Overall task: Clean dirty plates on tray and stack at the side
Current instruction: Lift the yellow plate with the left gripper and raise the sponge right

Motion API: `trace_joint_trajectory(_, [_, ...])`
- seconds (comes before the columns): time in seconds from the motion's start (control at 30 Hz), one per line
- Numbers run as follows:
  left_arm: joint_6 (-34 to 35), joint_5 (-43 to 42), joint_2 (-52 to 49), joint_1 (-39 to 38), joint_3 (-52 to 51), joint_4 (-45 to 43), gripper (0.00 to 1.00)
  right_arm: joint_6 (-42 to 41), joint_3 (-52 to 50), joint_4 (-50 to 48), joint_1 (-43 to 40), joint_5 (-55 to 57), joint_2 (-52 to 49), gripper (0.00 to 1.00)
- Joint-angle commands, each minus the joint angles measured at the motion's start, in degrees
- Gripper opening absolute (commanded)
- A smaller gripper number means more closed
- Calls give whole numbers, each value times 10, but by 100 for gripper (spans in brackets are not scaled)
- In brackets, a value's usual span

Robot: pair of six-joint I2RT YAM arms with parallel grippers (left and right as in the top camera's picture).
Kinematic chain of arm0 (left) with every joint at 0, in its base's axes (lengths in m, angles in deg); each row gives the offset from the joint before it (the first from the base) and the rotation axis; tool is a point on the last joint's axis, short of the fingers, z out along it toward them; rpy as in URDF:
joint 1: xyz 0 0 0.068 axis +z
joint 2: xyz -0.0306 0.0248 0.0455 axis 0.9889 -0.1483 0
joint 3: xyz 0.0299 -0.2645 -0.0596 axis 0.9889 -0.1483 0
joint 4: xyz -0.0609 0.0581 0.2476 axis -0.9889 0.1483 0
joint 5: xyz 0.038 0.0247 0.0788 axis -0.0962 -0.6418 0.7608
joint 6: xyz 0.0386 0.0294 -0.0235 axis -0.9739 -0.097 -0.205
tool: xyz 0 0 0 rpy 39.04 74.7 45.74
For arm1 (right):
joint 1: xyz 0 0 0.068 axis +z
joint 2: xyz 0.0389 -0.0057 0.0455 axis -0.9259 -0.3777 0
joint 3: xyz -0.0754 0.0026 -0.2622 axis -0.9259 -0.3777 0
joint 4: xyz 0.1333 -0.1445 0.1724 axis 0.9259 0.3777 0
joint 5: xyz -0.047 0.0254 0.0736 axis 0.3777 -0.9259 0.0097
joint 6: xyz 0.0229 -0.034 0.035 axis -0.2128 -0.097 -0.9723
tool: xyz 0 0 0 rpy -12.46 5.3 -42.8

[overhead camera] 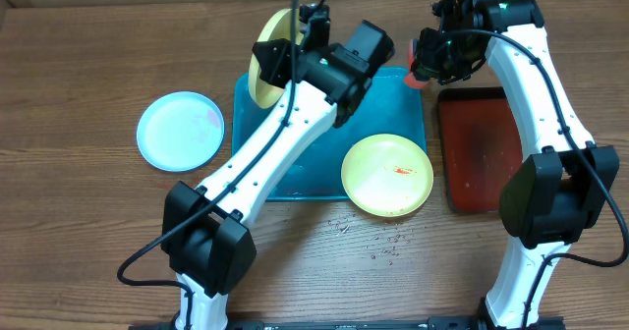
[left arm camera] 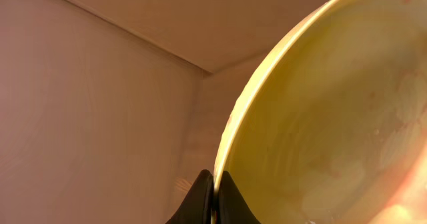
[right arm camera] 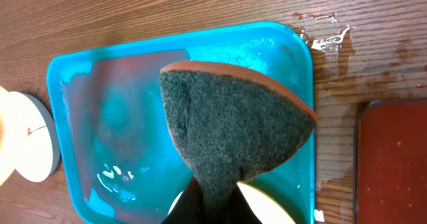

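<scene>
Three plates are counted. One pale yellow-green plate (overhead camera: 267,63) stands on edge in the air, its rim pinched in the left gripper (left arm camera: 213,187). The jaws are drawn in to the thickness of that rim. In the wrist view the plate's hollow face rises to the right of the fingers, with faint reddish marks on it.

A second yellow-green plate (overhead camera: 387,176) lies flat, to the right of the left jaws and nearer the robot's base. It sits over the near right corner of the teal tray (right arm camera: 120,117) and overhangs the rim, with a small red smear near its middle. The pale blue-white plate (overhead camera: 180,131) lies flat on the wooden table (overhead camera: 79,222). It is clear of the tray, off to the left of the left jaws.

The tray lies directly beneath both grippers, and its bare floor is wet, with beads of water.

The right gripper (right arm camera: 208,199) has its jaws clamped tight on a scouring sponge (right arm camera: 233,124) — dark green abrasive face toward the wrist camera, orange-brown backing along the upper edge. The sponge fans out from the fingers above the tray's far right part, well apart from the held plate.

A dark red tray (overhead camera: 482,153) lies on the table to the right of the right jaws, just beside the teal one. Water spatter (right arm camera: 327,37) marks the wood by the teal tray's far right corner. Small crumbs (overhead camera: 378,244) are scattered on the table on the near side of the tray.
</scene>
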Motion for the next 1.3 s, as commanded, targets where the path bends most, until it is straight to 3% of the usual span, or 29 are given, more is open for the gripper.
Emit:
trace_joint_trajectory(0.0, [15, 64, 9, -12, 8, -3, 4, 2, -3, -2, 2, 0, 2, 4])
trace_joint_trajectory(0.33, [32, 23, 9, -12, 8, -2, 4, 2, -3, 3, 2, 0, 2, 4])
trace_joint_trajectory(0.63, [35, -283, 28, 48, 8, 48, 4, 2, -3, 9, 2, 0, 2, 4])
trace_joint_trajectory(0.8, [37, -506, 55, 159, 8, 70, 5, 2, -3, 9, 2, 0, 2, 4])
trace_joint_trajectory(0.97, [-4, -706, 63, 309, 8, 81, 4, 2, -3, 10, 2, 0, 2, 4])
trace_joint_trajectory(1.27, [-24, -830, 63, 542, -69, 21, 4, 2, -3, 7, 2, 0, 2, 4])
